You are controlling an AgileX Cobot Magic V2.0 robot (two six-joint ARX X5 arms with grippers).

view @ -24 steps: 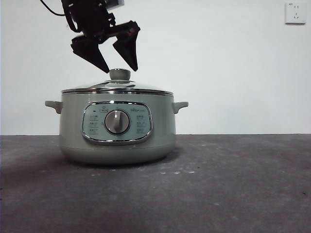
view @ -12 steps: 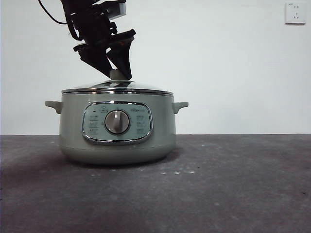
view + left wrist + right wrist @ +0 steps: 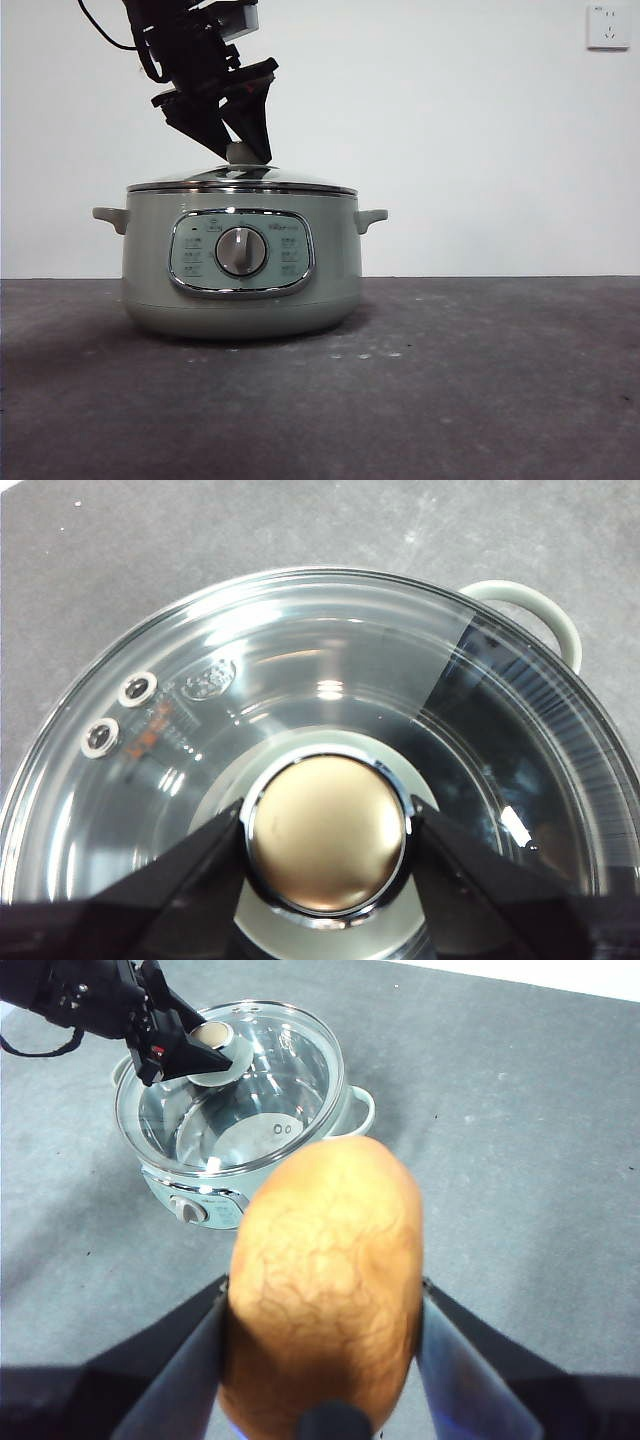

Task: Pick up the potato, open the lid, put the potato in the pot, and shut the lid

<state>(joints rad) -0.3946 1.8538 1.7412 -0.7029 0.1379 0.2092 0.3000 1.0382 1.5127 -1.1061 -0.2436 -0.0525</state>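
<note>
Dropped from above, the left gripper (image 3: 327, 842) now clamps the knob of the lid (image 3: 241, 177), which sits on the pot (image 3: 240, 260). Right gripper (image 3: 320, 1355) grips the potato (image 3: 322, 1285) aloft.

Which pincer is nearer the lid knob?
Left. The left pincer is closed on the knob of the lid, jaws touching both its sides. The right pincer holds the potato high above and well away from the pot.
</note>
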